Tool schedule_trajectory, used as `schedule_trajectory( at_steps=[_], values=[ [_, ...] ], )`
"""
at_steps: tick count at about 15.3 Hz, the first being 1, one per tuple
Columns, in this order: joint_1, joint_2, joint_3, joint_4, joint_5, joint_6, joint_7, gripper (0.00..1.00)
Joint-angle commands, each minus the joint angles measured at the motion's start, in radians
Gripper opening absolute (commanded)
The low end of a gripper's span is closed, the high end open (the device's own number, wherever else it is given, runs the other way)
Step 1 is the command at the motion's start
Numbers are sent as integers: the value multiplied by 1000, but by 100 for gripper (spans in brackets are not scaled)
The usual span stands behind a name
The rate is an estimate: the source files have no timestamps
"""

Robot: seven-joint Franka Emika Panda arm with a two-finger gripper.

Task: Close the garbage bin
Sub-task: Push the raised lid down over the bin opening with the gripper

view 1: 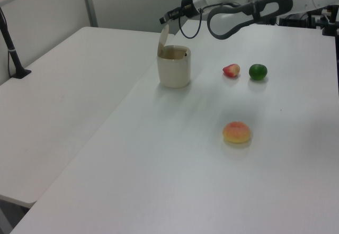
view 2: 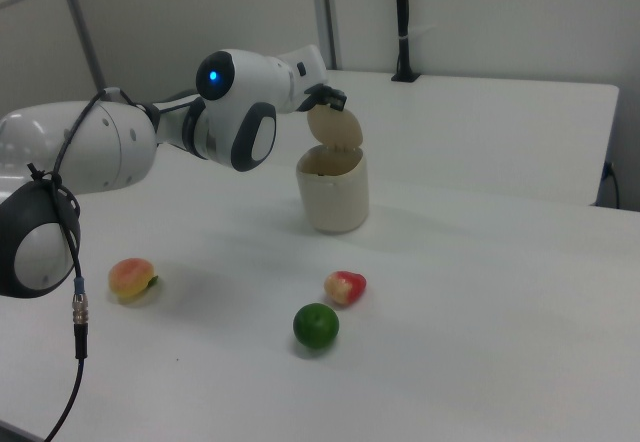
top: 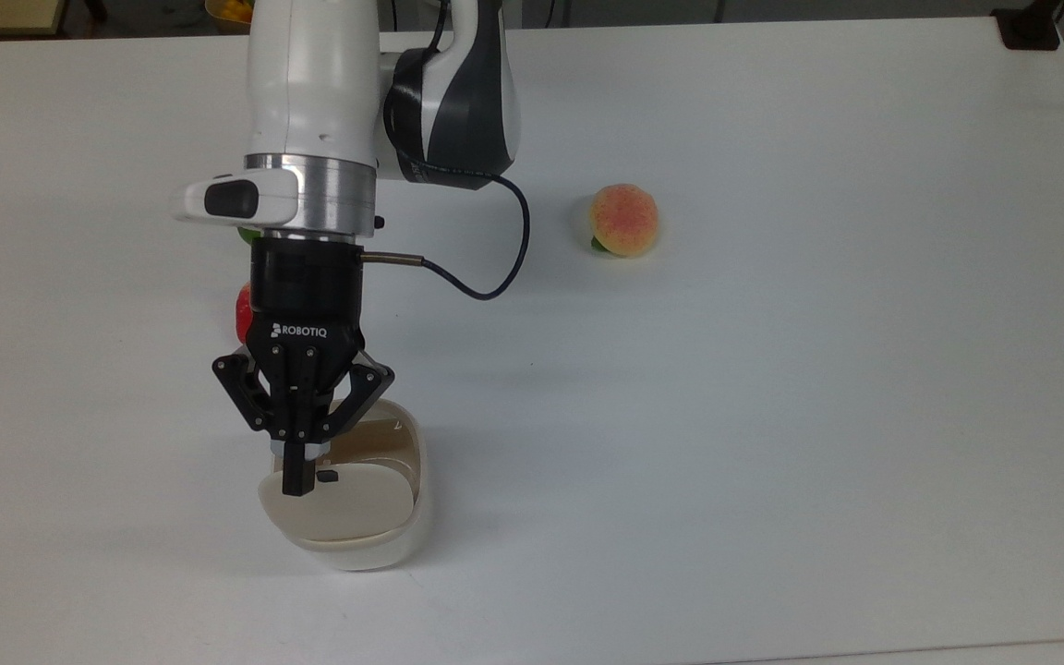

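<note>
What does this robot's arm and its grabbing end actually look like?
The arm is glossy white with dark grey joint panels and a silver metal ring at the wrist. One joint carries a blue light. The gripper is black, marked ROBOTIQ in white, with slim black fingers. A thin black cable loops beside it.

The top view looks almost straight down on the table (top: 772, 416) from close above, with the arm (top: 310, 111) entering from the upper left of the frame. The left view stands farther back and lower, looking across the table with the bin (view 1: 174, 65) in the upper middle and the arm at the upper right. The right view faces it from the other side, nearer, with the arm filling the left. All three share the bin, the peach (top: 623, 220) and the tabletop around them; the two side views share the green fruit (view 2: 316, 326) too.
</note>
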Motion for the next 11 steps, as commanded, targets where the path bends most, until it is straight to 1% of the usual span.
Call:
schedule_trajectory(
  at_steps=[1, 3, 6, 9, 11],
  values=[
    [-10, 14, 4, -14, -45, 18, 4, 0],
    [-16, 3, 5, -29, -49, 15, 5, 0],
    [-17, -26, 13, -94, -63, 15, 5, 0],
    [-56, -59, 68, -155, -65, 5, 5, 0],
    [-67, -72, 79, -184, -65, 2, 4, 0]
  ],
)
